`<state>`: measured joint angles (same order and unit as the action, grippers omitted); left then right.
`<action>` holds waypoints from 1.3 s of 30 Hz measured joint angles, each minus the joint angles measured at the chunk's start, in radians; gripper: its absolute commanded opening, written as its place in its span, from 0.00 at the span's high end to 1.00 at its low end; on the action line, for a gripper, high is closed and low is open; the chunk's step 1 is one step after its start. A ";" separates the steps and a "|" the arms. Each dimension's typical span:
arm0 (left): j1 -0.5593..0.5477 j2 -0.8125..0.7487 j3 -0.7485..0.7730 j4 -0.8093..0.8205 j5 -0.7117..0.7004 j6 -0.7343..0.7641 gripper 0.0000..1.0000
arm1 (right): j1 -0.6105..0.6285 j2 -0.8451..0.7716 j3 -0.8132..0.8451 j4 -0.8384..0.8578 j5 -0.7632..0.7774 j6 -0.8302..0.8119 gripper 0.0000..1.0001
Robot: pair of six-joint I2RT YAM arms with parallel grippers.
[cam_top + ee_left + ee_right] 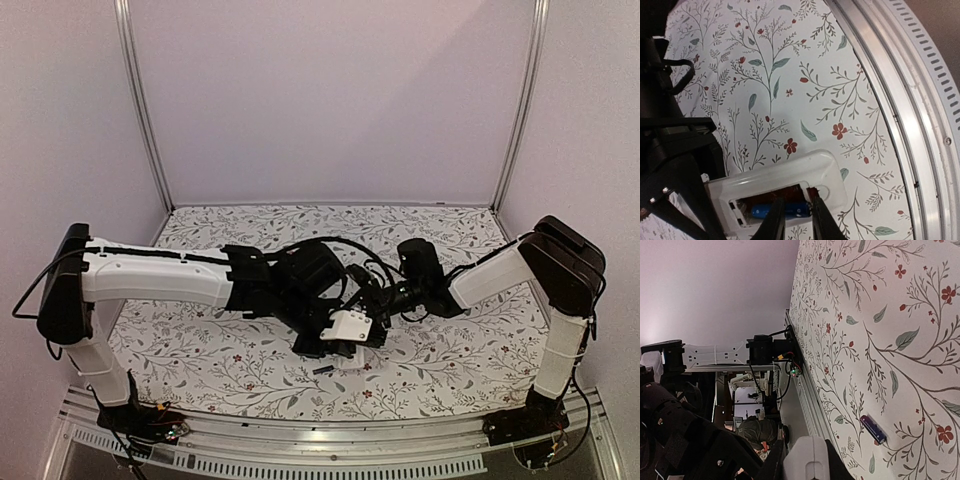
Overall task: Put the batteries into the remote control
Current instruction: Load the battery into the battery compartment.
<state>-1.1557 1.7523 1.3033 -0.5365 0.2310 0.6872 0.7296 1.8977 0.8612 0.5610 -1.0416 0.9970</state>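
Facing the left gripper (797,204) with its recessed bay open, the slim white plastic oblong remote control (790,175) is clamped at one end between the closed jaws of the right gripper (805,467). The bright blue cylindrical battery (760,211) rests inside the bay, directly under the left gripper; its fingers (774,222) stand slightly apart over it, and whether they grip it cannot be told. The dark cylindrical battery with a pale tip (873,429) lies on the floral-patterned table cover (920,300), near the right gripper, apart from the remote control
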 measured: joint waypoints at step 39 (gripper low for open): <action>0.015 0.004 0.005 0.019 -0.045 0.002 0.84 | -0.002 -0.057 0.000 -0.017 0.063 -0.041 1.00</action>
<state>-1.1408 1.7565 1.3083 -0.5179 0.1856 0.6888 0.7273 1.8408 0.8608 0.5442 -0.9791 0.9558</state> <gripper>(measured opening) 0.159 0.194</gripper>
